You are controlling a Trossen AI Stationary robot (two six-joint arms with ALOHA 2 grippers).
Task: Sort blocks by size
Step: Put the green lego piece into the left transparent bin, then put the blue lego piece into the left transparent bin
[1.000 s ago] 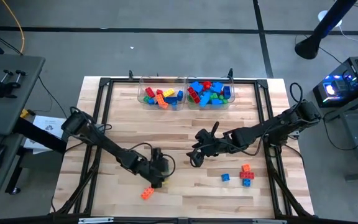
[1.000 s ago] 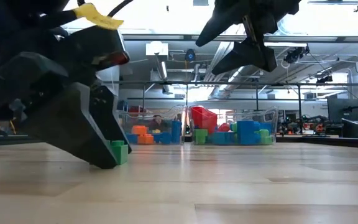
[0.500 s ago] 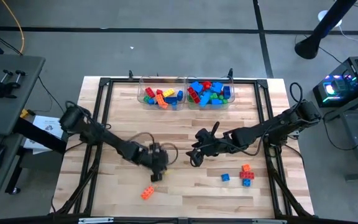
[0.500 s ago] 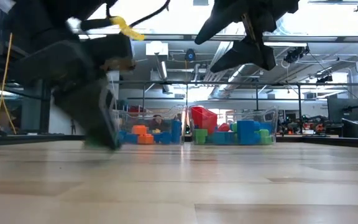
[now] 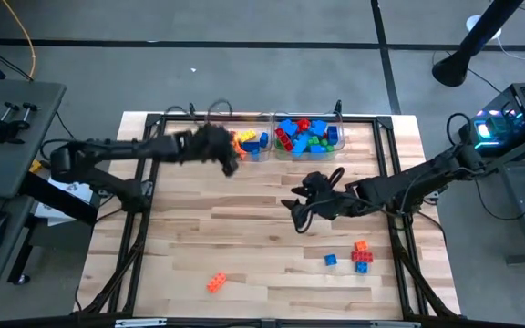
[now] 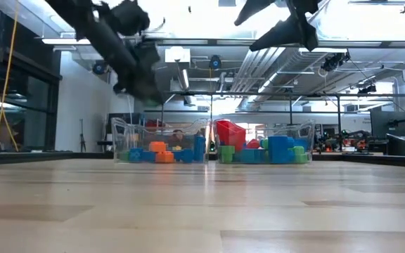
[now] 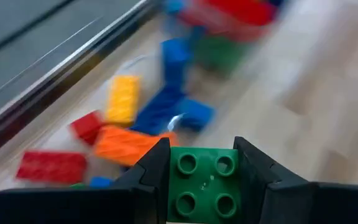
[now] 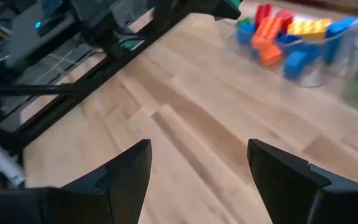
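A green four-stud block (image 7: 204, 186) sits between the fingers of my left gripper (image 5: 229, 160), which is shut on it. The gripper hangs above the near rim of the left clear bin (image 5: 235, 143) at the table's far edge. That bin holds red, orange, yellow and blue blocks (image 7: 126, 127). In the low view the left gripper (image 6: 138, 79) is high above the bin. My right gripper (image 5: 299, 212) is open and holds nothing. It hovers over the middle of the table, with bare wood between its fingers in the right wrist view (image 8: 197, 171). My left gripper pinches the green block by two opposite side walls (image 7: 174, 182), one finger (image 7: 149, 177) on each side, studs facing the wrist camera. The fingers slant down toward the table's right side. The block is lifted clear, just short of the blocks in the left bin.
A second clear bin (image 5: 309, 137) of mostly blue, green and red blocks stands to the right of the first. Loose on the near table lie an orange block (image 5: 216, 283), a blue one (image 5: 331, 261) and an orange, red and blue group of three. A black frame (image 5: 153, 164) rims the table.
My left gripper has carried the green block up off the near table beside the loose orange block. It swung fast toward the far edge and now hangs at the left bin. My right gripper has risen a little and drifted toward the table's far edge.
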